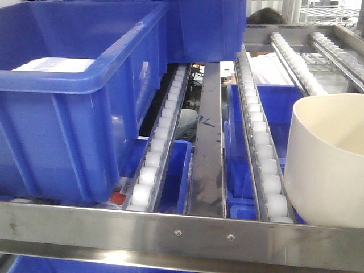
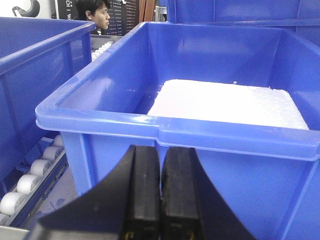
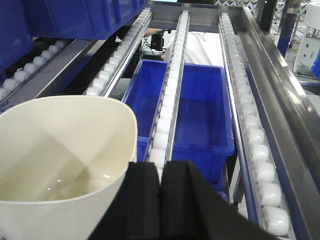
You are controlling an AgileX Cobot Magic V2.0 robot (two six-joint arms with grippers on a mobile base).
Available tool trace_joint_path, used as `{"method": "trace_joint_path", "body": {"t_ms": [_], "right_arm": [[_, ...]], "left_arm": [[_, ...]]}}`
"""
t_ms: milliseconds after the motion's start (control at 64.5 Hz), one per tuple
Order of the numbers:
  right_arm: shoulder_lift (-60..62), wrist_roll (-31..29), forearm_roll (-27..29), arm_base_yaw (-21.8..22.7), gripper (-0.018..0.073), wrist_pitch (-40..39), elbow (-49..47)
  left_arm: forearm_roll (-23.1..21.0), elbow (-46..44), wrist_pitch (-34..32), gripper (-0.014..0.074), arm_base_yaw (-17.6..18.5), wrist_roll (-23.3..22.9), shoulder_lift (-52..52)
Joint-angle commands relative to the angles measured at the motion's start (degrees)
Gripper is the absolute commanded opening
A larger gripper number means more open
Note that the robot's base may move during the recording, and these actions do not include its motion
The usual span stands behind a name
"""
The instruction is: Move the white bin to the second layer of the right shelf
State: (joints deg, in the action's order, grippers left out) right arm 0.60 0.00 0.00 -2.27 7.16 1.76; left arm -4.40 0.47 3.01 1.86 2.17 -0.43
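1. White bin [image 1: 327, 162]: a cream tub standing on the roller rails of the right shelf second layer [image 1: 263, 170], at the lower right of the front view, close behind the steel front bar [image 1: 182, 233]. It appears upright, and its inside shows only faint glints in the right wrist view [image 3: 60, 165].
2. Right claw [image 3: 161, 200]: its two black fingers lie pressed together with nothing between them. The claw sits just beside the bin's rim on its right; whether it touches the wall cannot be told.
3. Left claw [image 2: 161, 195]: the fingers are likewise together and grip nothing. It faces the front wall of a blue crate [image 2: 200, 100] that holds a white foam slab [image 2: 230, 102].
4. Surroundings: a second blue crate [image 1: 74, 114] occupies the left lanes of the same level, and a lower blue crate [image 3: 200, 105] shows through the rails beneath.
5. Step in hand, as a judgement: the bin already rests on the target level, so the placement looks essentially complete and neither claw holds it.
6. Next move, as a judgement: the right claw needs to draw back clear of the rim without nudging the bin, because the sloping rollers could let the tub roll or turn.
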Motion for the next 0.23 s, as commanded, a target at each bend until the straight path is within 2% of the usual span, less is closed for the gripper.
{"method": "trace_joint_path", "body": {"t_ms": [0,217], "right_arm": [[1.1,0.0,0.0,0.1,0.0057,-5.2,0.0],[1.1,0.0,0.0,0.1,0.0057,-5.2,0.0]], "left_arm": [[-0.5,1.6,-4.8,0.0085,0.1,-0.2,-1.0],[-0.5,1.6,-4.8,0.0085,0.1,-0.2,-1.0]]}}
